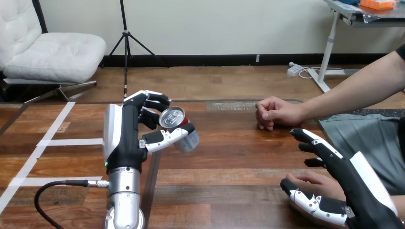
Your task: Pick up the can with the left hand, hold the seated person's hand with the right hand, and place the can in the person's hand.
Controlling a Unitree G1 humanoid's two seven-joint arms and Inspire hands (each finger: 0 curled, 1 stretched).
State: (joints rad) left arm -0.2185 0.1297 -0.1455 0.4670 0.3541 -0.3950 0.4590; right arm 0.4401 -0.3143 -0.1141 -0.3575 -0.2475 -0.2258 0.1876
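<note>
My left hand (125,138) is raised above the table's left half, its fingers and thumb curled round a silver can (177,125). The can is tilted, with its top facing up towards me. At the lower right, my right hand (351,183) is open around the person's hand (313,181). My thumb (313,204) lies along its near side and my fingers (316,142) reach over its far side. The person's other hand (273,113) rests as a fist on the table further back, apart from both of my hands.
The wooden table (229,162) spreads between my two hands. A dark seam (152,179) runs down it beside my left forearm. The person's forearm (353,93) comes in from the upper right.
</note>
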